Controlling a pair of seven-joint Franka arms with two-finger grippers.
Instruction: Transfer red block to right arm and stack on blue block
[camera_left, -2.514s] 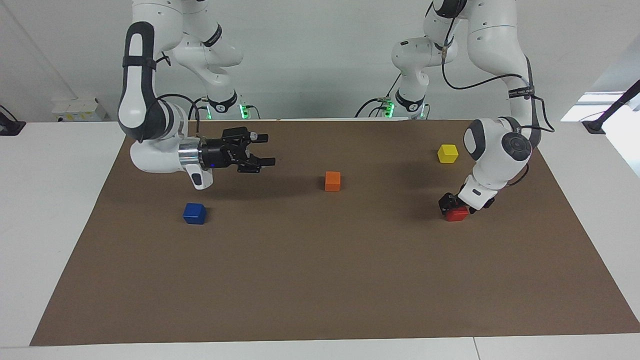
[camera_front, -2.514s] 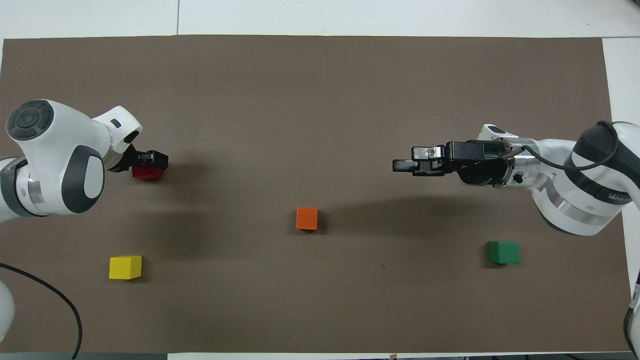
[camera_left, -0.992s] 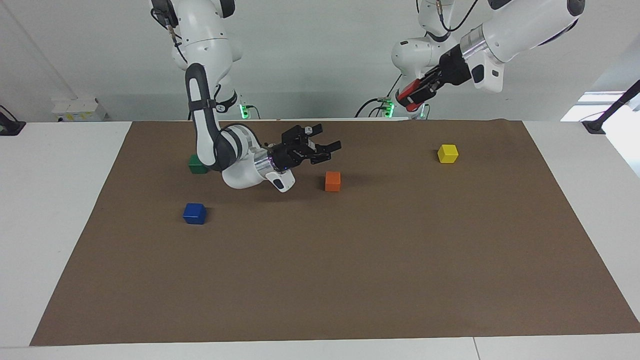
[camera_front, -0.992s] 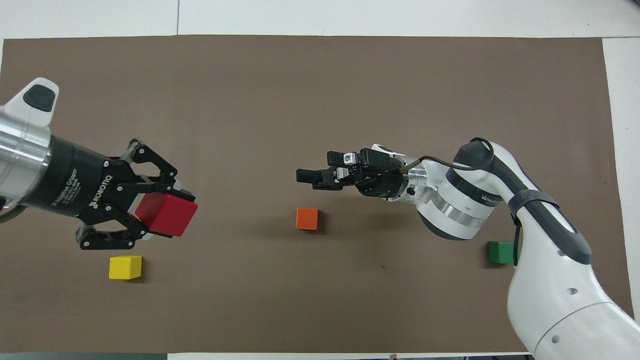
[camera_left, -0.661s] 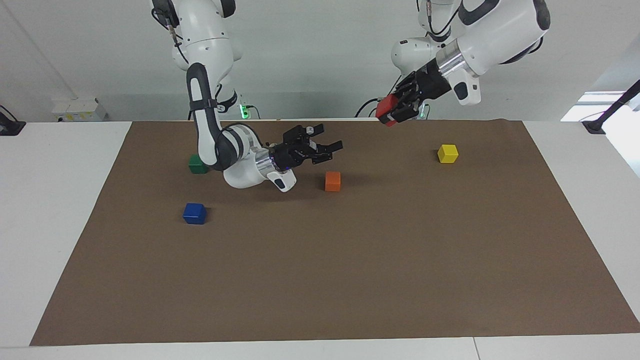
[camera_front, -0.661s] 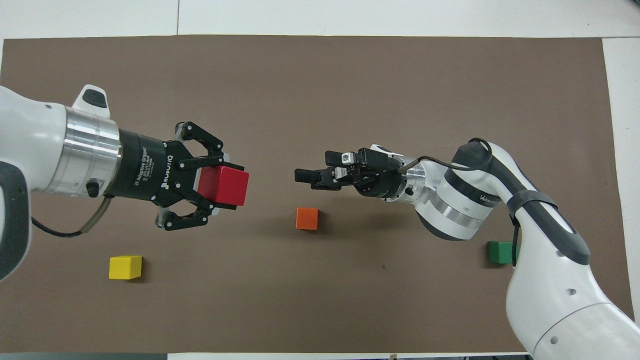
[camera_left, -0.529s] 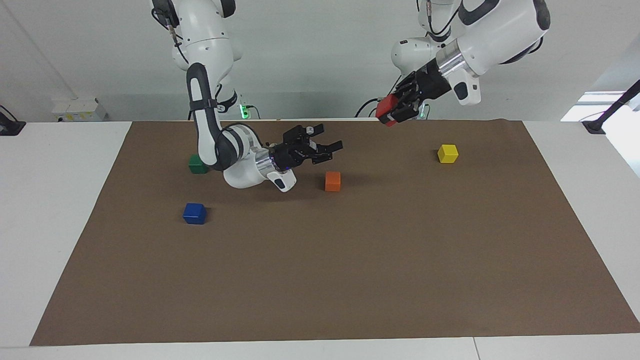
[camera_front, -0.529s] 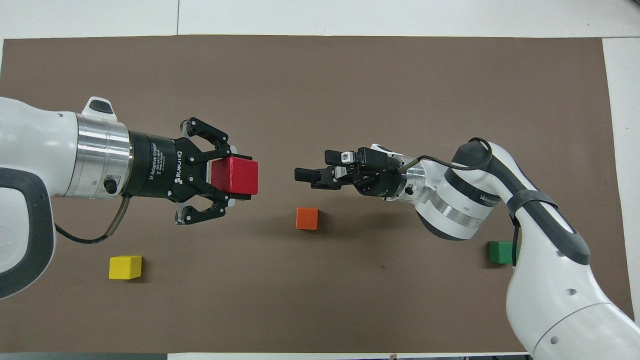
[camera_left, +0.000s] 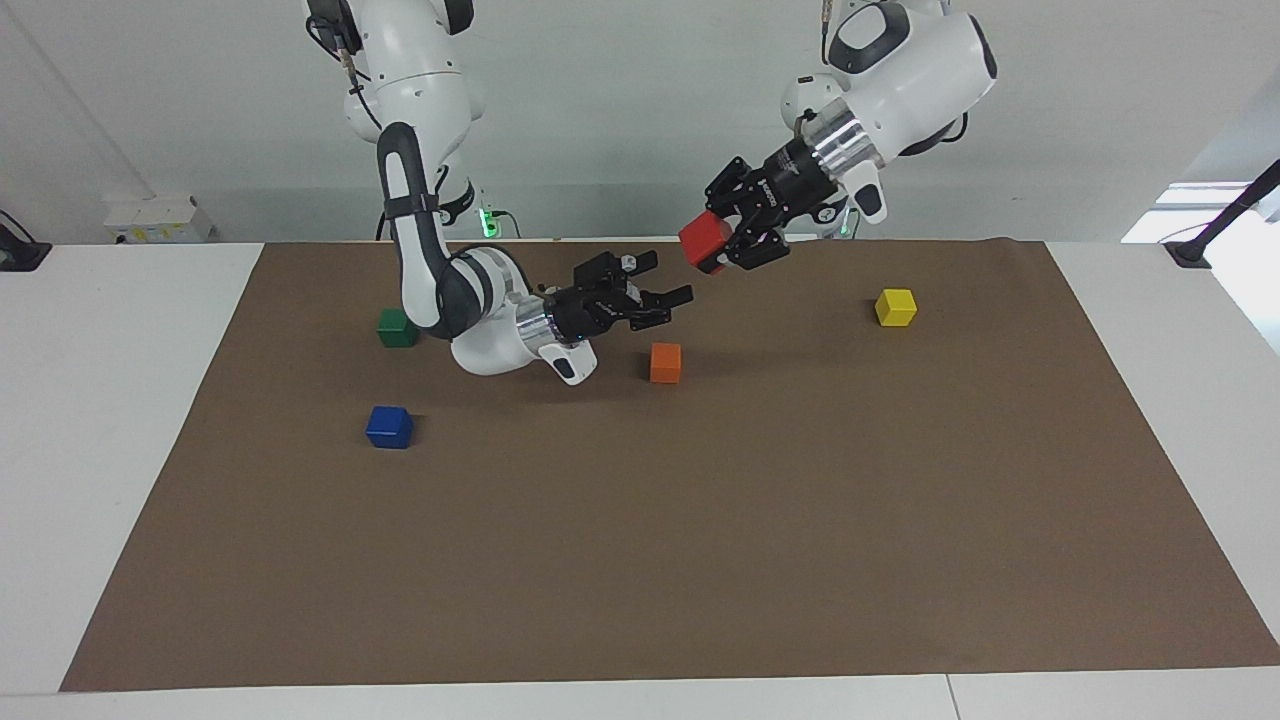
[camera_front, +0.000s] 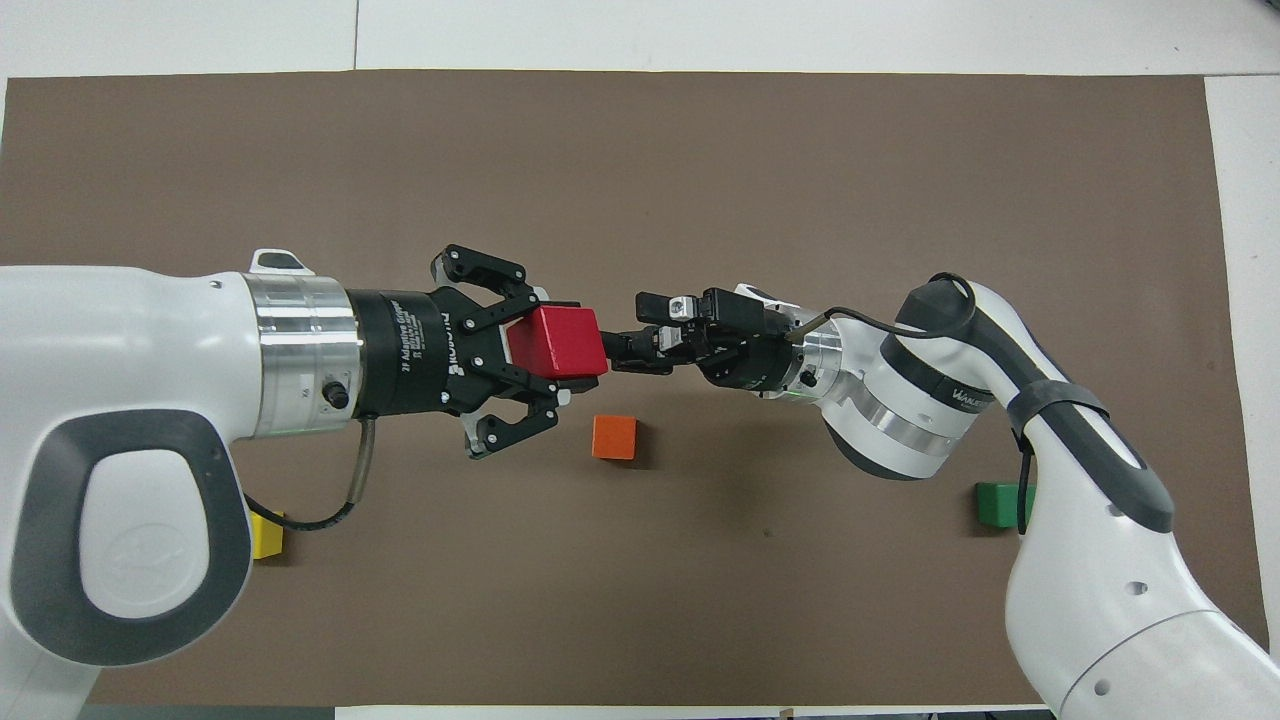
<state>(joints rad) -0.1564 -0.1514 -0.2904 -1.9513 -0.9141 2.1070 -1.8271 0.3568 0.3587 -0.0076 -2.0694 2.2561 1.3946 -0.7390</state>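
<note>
My left gripper (camera_left: 715, 248) is shut on the red block (camera_left: 703, 239) and holds it high over the middle of the mat, on the side nearer the robots. It also shows in the overhead view (camera_front: 568, 347) with the red block (camera_front: 553, 338). My right gripper (camera_left: 667, 277) is open, tips pointing at the red block, lower than it and a short gap away, above the orange block (camera_left: 665, 362). In the overhead view the right gripper (camera_front: 634, 333) meets the block's edge. The blue block (camera_left: 389, 427) sits on the mat toward the right arm's end; the right arm hides it in the overhead view.
A green block (camera_left: 397, 327) lies nearer to the robots than the blue block. A yellow block (camera_left: 895, 307) lies toward the left arm's end. The orange block (camera_front: 614, 437) sits mid-mat. A brown mat (camera_left: 700, 520) covers the white table.
My left gripper lifted the red block off the mat and carried it toward the middle, down toward my right gripper. My right gripper swung to the middle and stayed open.
</note>
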